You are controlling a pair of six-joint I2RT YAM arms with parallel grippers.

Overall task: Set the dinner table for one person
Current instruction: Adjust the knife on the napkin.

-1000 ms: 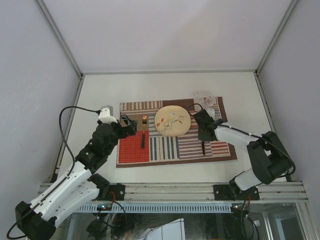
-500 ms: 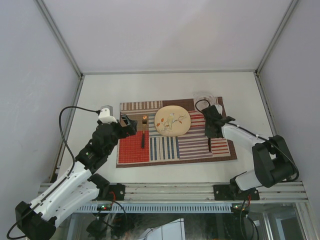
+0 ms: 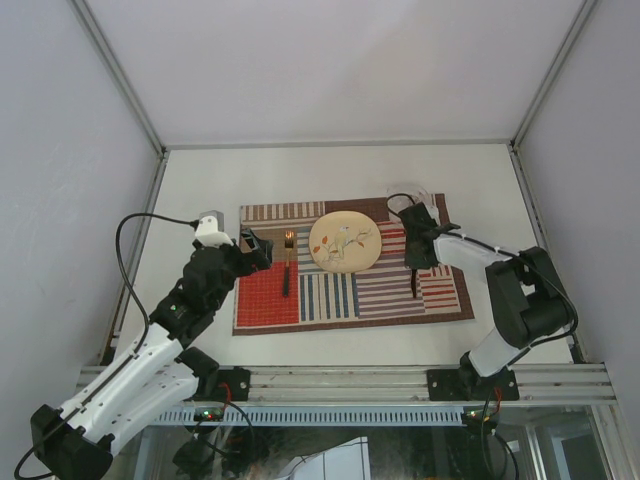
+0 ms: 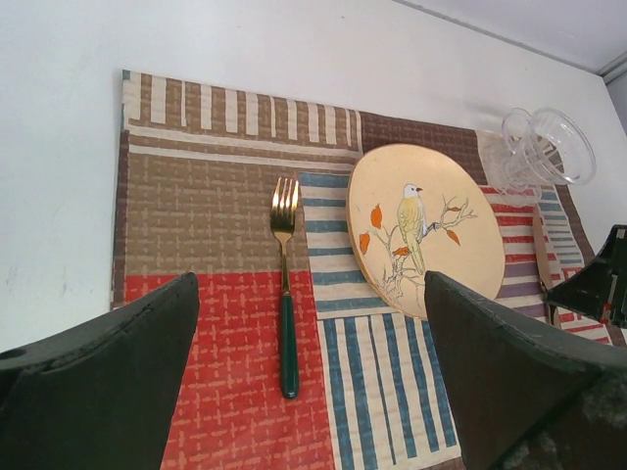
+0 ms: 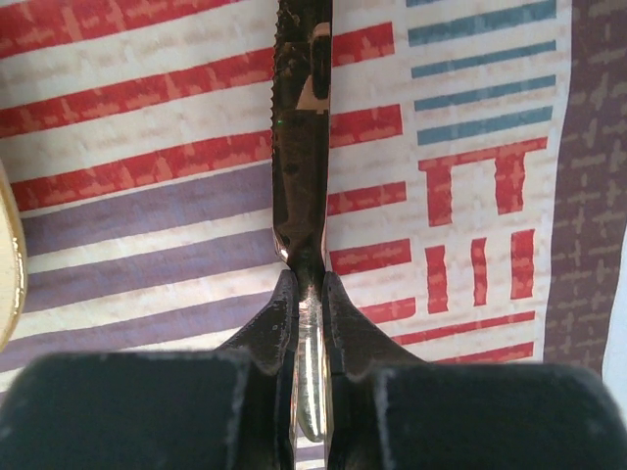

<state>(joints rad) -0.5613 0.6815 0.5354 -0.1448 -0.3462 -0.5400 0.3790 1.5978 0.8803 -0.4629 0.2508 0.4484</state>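
Top external, dinner table [image 3: 330, 170]: white top filling the floor of the cell, with a striped placemat [image 3: 265, 300] lying on its near middle.
Top external, setting: plate [image 3: 345, 242] on the mat's far middle, fork [image 3: 287, 265] to its left, clear glass [image 3: 425, 200] at the far right corner, partly hidden by the arm.
Top external, left gripper [image 3: 262, 248]: over the mat's left part, beside the fork.
Top external, right gripper [image 3: 415, 262]: over the mat right of the plate, knife [image 3: 413, 283] under it.
Left wrist, left gripper [image 4: 309, 392]: fingers [image 4: 108, 382] spread wide with nothing between them; fork [image 4: 284, 294], plate [image 4: 426, 227] and glass [image 4: 544, 149] beyond, dinner table [image 4: 245, 49] past the mat.
Right wrist, right gripper [image 5: 309, 294]: pinched tight on the knife [image 5: 302, 147] where blade meets handle, blade pointing away over the mat's stripes [image 5: 470, 147].
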